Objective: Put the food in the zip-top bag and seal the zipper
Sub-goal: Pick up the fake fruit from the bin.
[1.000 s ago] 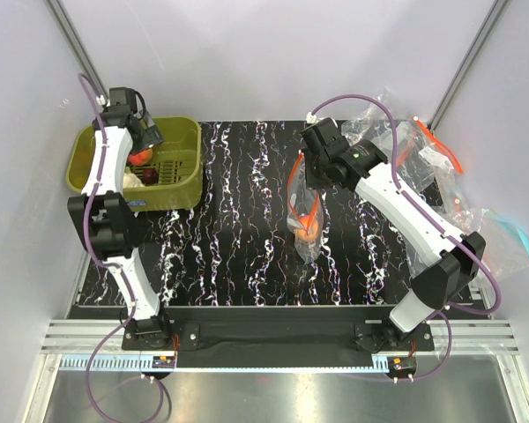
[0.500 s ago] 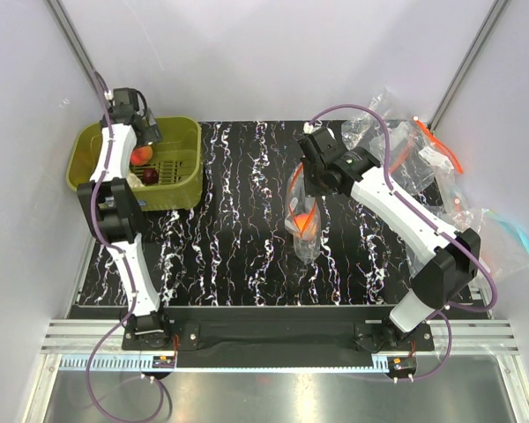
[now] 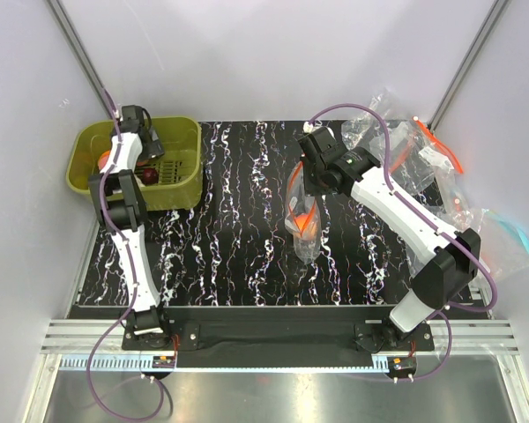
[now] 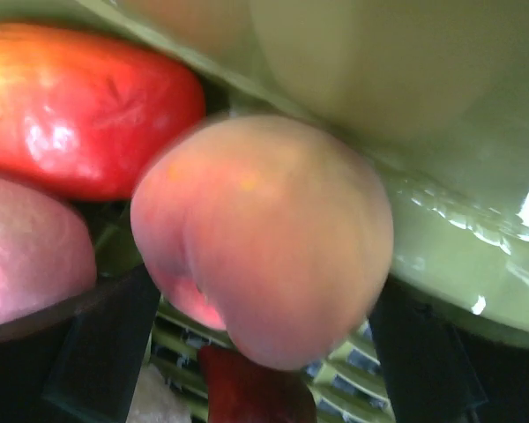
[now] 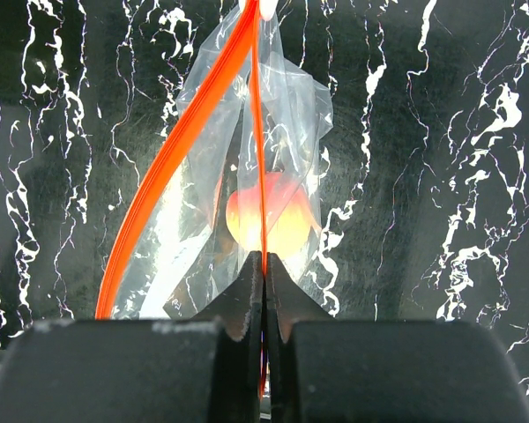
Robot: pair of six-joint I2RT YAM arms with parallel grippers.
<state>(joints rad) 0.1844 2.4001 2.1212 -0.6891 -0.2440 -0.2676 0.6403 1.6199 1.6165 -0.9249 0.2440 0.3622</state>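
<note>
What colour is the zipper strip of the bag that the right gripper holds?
Red-orange. The zipper shows best in the right wrist view, on the clear bag.

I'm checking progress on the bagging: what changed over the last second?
The left arm's elbow drew in toward the green basket, with the left gripper staying inside it; a peach sits between its fingers, grip unclear. The right gripper shifted slightly, still pinched on the orange strip of the bag, one fruit inside.

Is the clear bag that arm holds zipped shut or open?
Open. In the right wrist view the zipper of the zip-top bag splits into two strips bowed apart; the right gripper pinches one. One peach inside.
</note>
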